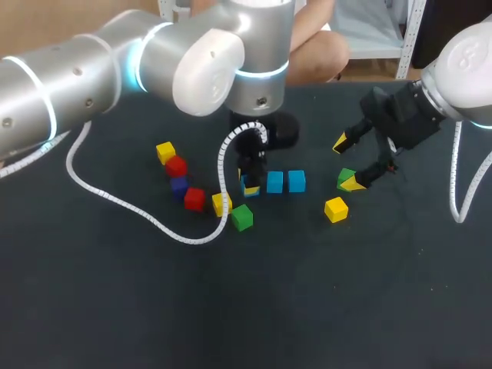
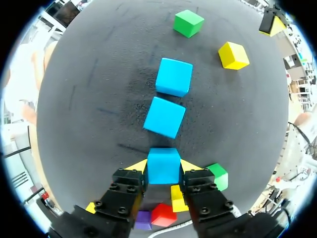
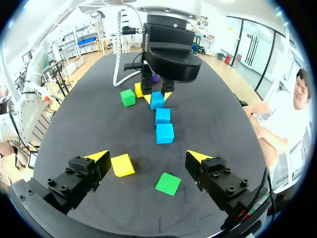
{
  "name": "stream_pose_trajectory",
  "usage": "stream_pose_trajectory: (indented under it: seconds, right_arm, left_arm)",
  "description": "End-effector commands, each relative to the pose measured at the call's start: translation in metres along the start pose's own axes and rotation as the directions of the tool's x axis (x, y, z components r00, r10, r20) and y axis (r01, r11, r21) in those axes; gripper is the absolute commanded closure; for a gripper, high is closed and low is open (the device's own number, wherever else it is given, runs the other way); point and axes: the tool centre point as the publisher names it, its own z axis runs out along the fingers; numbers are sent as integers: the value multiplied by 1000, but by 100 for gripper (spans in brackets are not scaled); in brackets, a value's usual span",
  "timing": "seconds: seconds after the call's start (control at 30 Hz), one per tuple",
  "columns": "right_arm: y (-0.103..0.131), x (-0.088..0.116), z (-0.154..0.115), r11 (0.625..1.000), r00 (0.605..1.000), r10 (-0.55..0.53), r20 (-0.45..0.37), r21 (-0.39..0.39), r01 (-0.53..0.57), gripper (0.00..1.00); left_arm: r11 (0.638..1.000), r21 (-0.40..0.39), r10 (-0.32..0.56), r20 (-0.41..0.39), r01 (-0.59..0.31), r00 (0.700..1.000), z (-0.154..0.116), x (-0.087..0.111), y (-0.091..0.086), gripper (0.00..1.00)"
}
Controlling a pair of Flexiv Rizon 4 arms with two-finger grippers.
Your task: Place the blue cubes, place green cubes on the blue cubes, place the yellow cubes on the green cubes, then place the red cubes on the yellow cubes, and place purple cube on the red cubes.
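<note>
Left gripper (image 2: 163, 173) clamps a smooth sky-blue cube (image 2: 163, 161), likely extending the two-cube blue row (image 2: 164, 117) at its 12 o'clock. Right gripper (image 3: 148, 161), spread wide, hovers over a bright green cube (image 3: 168, 183), presumably for stacking.

The left hand (image 2: 164, 168) gripped a blue cube (image 2: 163, 163), both yellow tips pressed against its sides, low over the dark table (image 2: 89, 99). Just ahead of that held cube lay a second blue cube (image 2: 164, 117), and past it a third blue cube (image 2: 174, 77), the three in a row. Farther ahead sat a far green cube (image 2: 188, 23) and a far yellow cube (image 2: 234, 55). A near green cube (image 2: 218, 176) sat just beside the held cube, outside one finger. Behind the held cube, under the hand, showed a near yellow cube (image 2: 177, 197), a red cube (image 2: 163, 214) and a purple cube (image 2: 143, 219).
</note>
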Motion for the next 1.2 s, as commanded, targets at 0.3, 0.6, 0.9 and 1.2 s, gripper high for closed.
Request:
stream_pose_trajectory:
  seconds: [0.3, 0.6, 0.9, 1.2]
  right_arm:
    - [0, 0, 0, 1000, 1000, 0, 1, 0, 0, 0]
    - [0, 0, 0, 1000, 1000, 0, 1, 0, 0, 0]
    - [0, 0, 0, 1000, 1000, 0, 1, 0, 0, 0]
    - [0, 0, 0, 1000, 1000, 0, 1, 0, 0, 0]
  left_arm:
    - [1000, -10, 10, 3, -10, 1000, -3, -7, 6, 100]
    - [1000, 0, 9, 7, -9, 1000, 0, -9, 5, 100]
    - [1000, -5, 11, 6, -11, 1000, -1, -10, 8, 100]
    - [1000, -2, 12, 9, -12, 1000, 1, -11, 6, 100]
